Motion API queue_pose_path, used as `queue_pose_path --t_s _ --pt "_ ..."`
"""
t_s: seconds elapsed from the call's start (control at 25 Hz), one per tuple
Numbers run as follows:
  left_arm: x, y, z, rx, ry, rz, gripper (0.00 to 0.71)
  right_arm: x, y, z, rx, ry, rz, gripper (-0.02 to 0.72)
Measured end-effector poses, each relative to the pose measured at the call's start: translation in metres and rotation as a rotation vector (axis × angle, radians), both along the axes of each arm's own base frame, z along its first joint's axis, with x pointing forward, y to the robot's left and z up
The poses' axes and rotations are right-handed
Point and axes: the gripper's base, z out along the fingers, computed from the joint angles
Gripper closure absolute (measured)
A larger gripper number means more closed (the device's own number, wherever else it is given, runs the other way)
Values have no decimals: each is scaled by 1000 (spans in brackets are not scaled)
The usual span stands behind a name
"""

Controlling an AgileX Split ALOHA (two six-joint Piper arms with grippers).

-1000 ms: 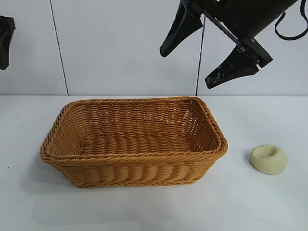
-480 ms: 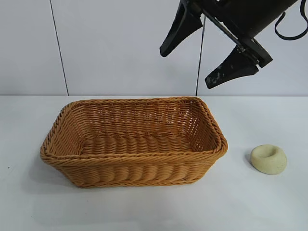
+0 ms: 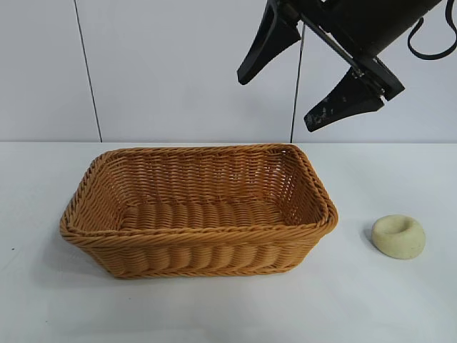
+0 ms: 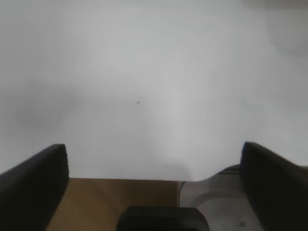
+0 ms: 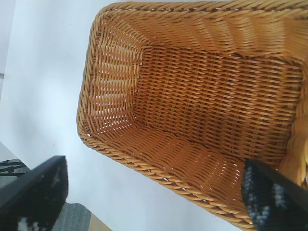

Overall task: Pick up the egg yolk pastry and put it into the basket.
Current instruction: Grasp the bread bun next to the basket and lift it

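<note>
Lying on the counter (image 3: 400, 307) right of the basket (image 3: 198, 211), the egg yolk pastry (image 3: 398, 236) sits well below the right pincer (image 3: 300, 78), whose jaws are spread and empty; left pincer (image 4: 154, 183) also released.

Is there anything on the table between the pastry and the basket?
Nothing visible. The pastry sits alone on bare white table to the right of the basket, whose near wall is the only thing to clear.

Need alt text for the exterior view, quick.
An empty golden-brown woven wicker basket sits mid-table; a small pale cream-yellow round pastry lies on the table to its right. The black right gripper hangs open above the basket's right end.
</note>
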Motion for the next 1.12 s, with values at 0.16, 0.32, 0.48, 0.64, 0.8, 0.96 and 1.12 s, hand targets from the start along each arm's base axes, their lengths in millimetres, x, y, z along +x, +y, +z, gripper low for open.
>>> queue_pose_path --t_s 0.16,0.32,0.48,0.64,0.8,0.96,1.12 --pt "-23 -1 4 -18 -164 -1 18 0 0 0 0 0 0 8" --pt "-41 0 10 -23 -292 -2 18 0 0 0 0 0 0 8" --pt "-61 0 14 -27 -423 -4 18 0 0 0 0 0 0 8" --pt "-81 0 15 -31 -553 -6 18 0 0 0 0 0 0 8" --pt "-86 1 15 -32 -590 -6 18 0 0 0 -8 -1 7 8" --pt "-86 1 15 -32 -590 -6 18 2 -4 8 -84 -22 39 8" --pt "-86 0 15 -35 -590 -7 18 9 -18 24 -263 -44 9 8"
